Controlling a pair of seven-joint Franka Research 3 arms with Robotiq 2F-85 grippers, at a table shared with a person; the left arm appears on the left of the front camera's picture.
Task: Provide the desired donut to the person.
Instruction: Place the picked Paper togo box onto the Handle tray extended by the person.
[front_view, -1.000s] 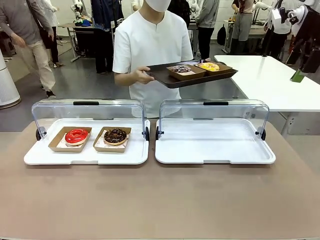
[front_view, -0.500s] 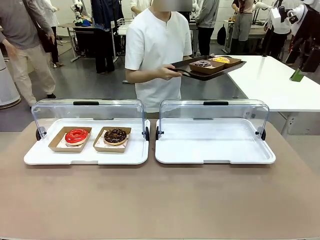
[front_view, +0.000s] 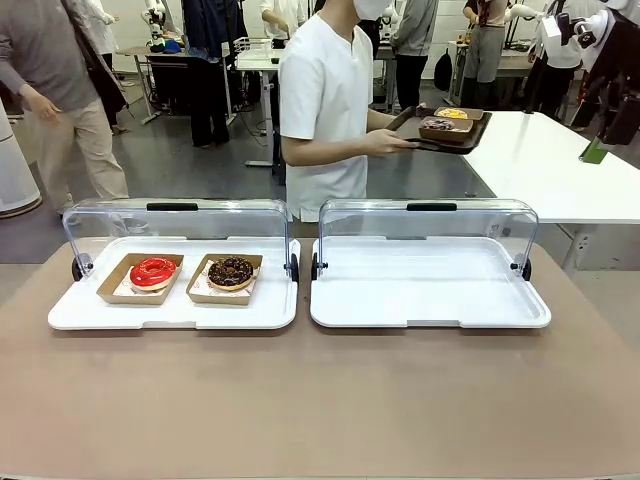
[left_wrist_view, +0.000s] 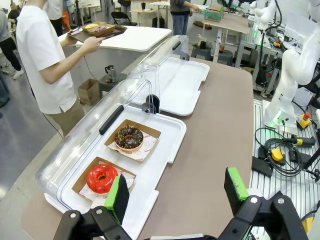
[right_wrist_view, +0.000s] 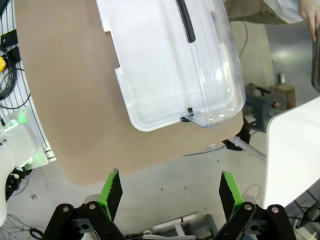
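Raised clear lids (front_view: 175, 225) walling each white tray's (front_view: 430, 315) far edge, near sides and brown tabletop (front_view: 320, 400) open.

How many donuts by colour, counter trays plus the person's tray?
Red glazed ring donut in its cardboard tray: 1
Dark chocolate ring donut in its cardboard tray: 1
Yellow-topped donut on the person's dark serving tray: 1
Dark-topped donut on the same serving tray: 1
Total: 4

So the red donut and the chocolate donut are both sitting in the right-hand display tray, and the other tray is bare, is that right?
Not quite. The red donut and the chocolate donut sit in the left-hand display tray, as the front view shows. The right-hand tray is the bare one.
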